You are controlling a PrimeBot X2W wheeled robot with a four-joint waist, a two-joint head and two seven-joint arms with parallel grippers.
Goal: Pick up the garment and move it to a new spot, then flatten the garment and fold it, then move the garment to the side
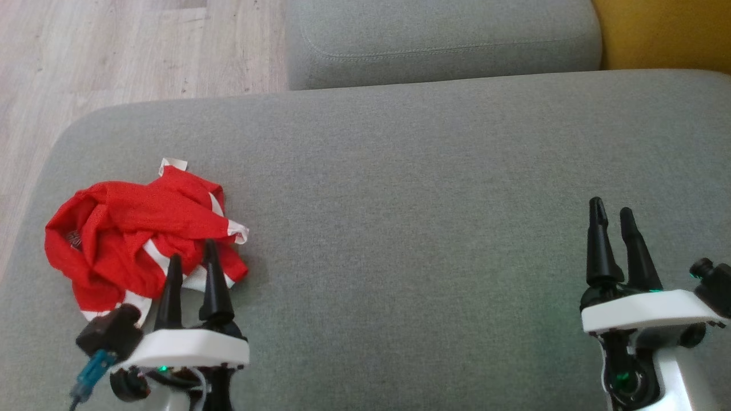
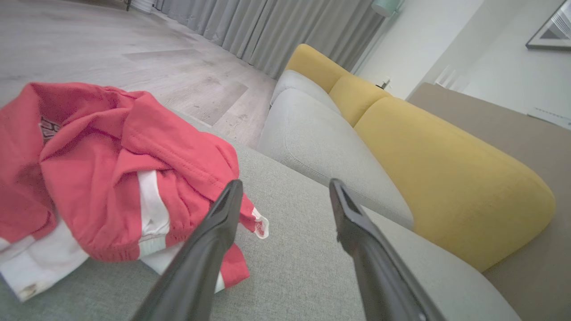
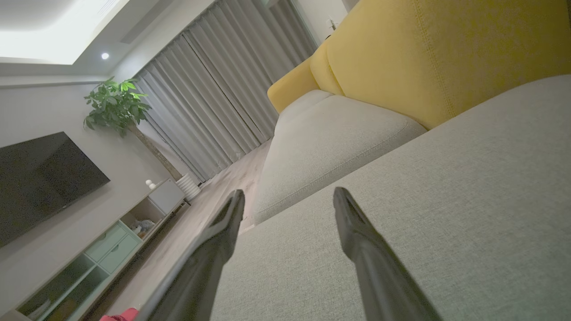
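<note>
"Both stand spread and empty: left gripper (image 1: 192,251) at the near edge of the crumpled red garment (image 1: 125,228), on the grey cushion's (image 1: 400,188) left end; right gripper (image 1: 611,205) well apart."

"Then pinch a thick fold, I think, not one loose hem, and lift slowly."

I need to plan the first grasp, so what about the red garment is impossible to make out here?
Shape of the garment, head view: crumpled, its own folds hide sleeves and hem.
The dark print, left wrist view: folded over, unreadable.
Its near edge, head view: the left gripper covers it; contact cannot be told.
Its left side, left wrist view: cut off by the left edge.
</note>
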